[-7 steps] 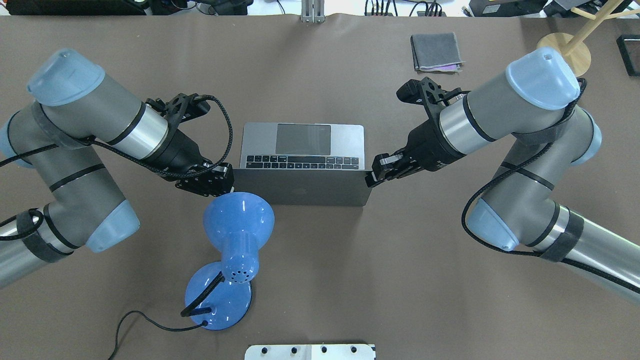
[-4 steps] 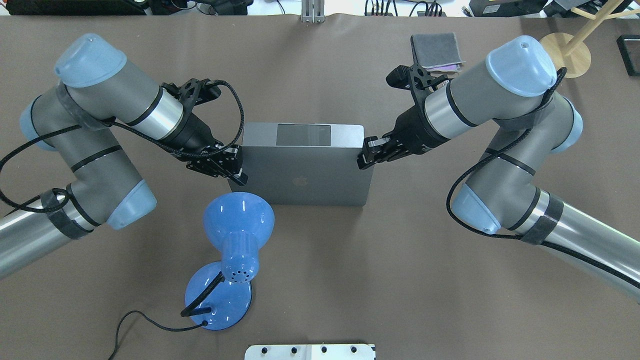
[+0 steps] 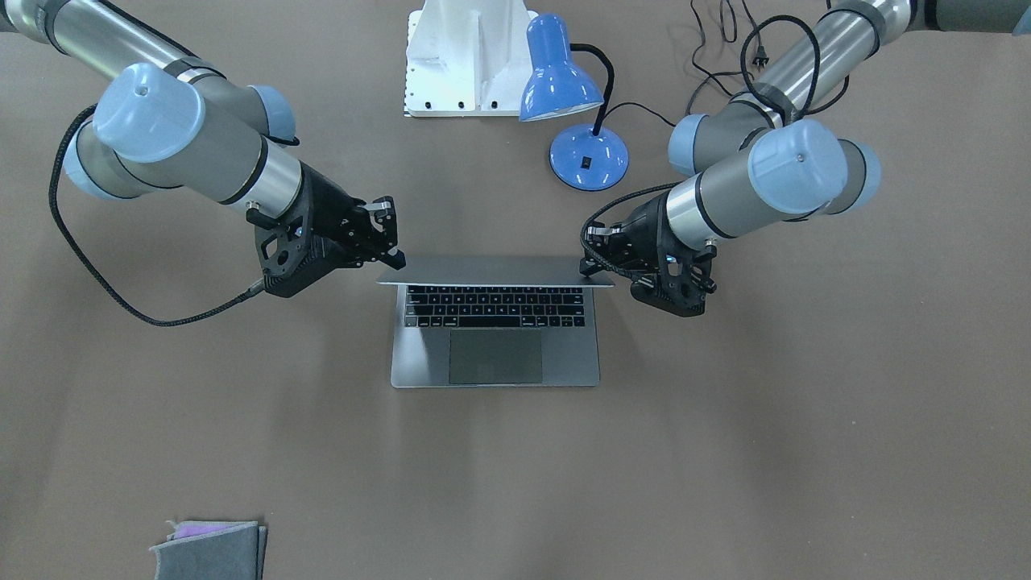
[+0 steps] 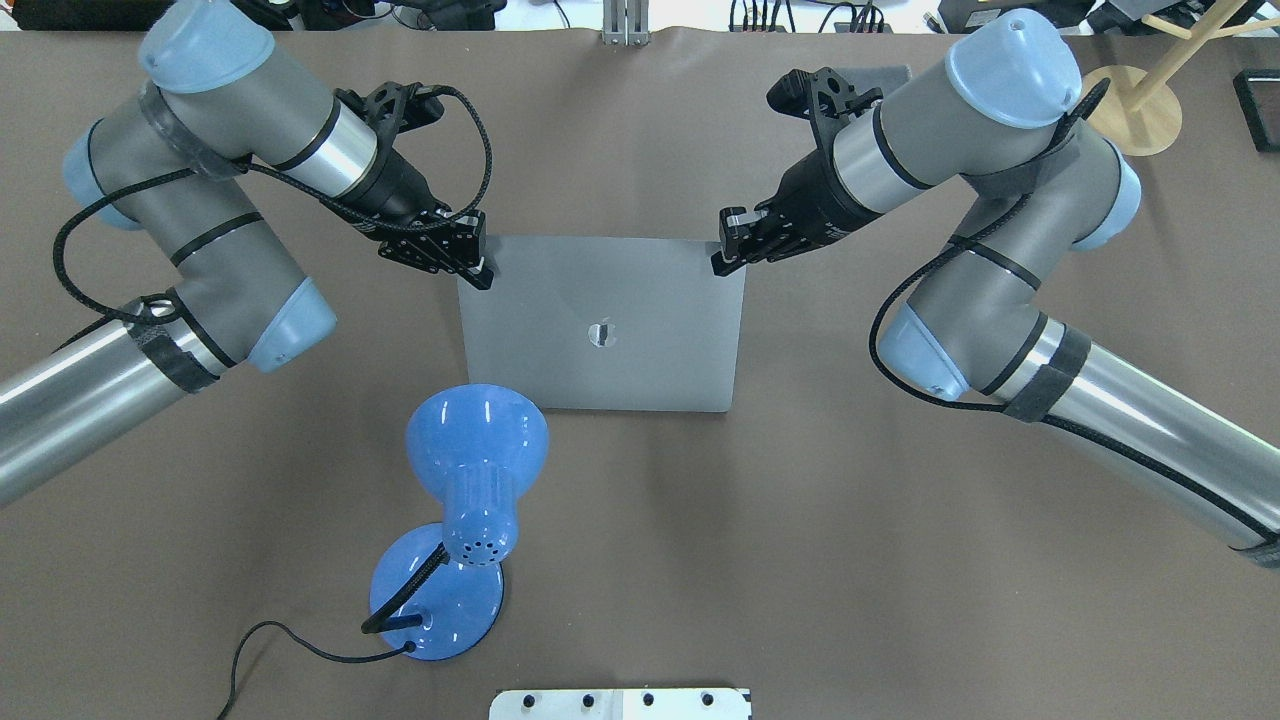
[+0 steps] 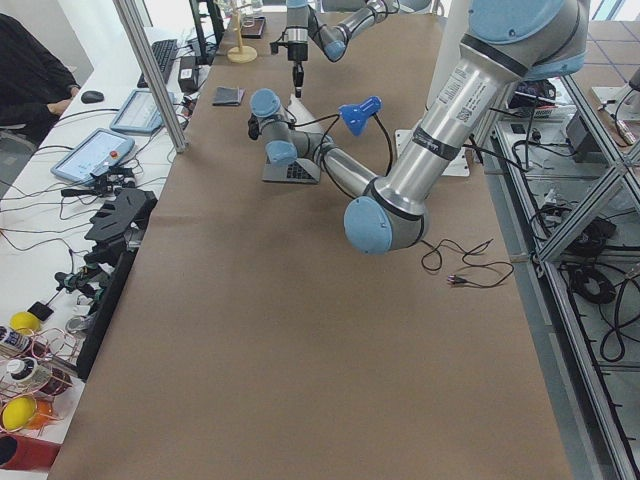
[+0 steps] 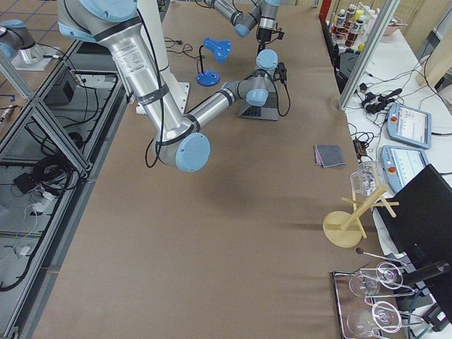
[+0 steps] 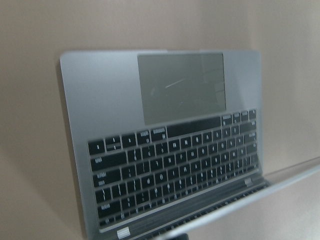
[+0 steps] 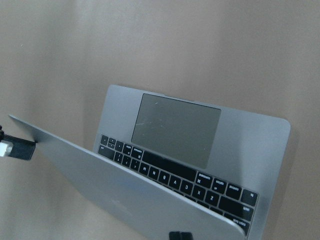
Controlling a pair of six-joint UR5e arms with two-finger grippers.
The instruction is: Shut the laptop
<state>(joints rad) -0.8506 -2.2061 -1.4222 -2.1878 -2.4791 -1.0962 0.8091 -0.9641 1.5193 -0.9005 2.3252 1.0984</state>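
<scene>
Two claws engage. My left claw (image 4: 483,272), fingers pressed together, bears on the lid (image 4: 650,300) at its left top corner. Laptop (image 4: 600,370) sits midway between the desk's left and right edges, part-closed. My right claw (image 4: 722,262), likewise pressed together, bears on the right corner. I judge the lid stiff, thin and slippery, the screen fragile: push evenly at the corners.

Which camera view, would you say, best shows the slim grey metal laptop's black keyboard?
Left wrist-mounted: the black keyboard is large and nearly whole, the grey lid clipping one corner. In the right wrist view the lid hides part; front-facing shows it whole but small; overhead shows only lid; side views, almost nothing.
</scene>
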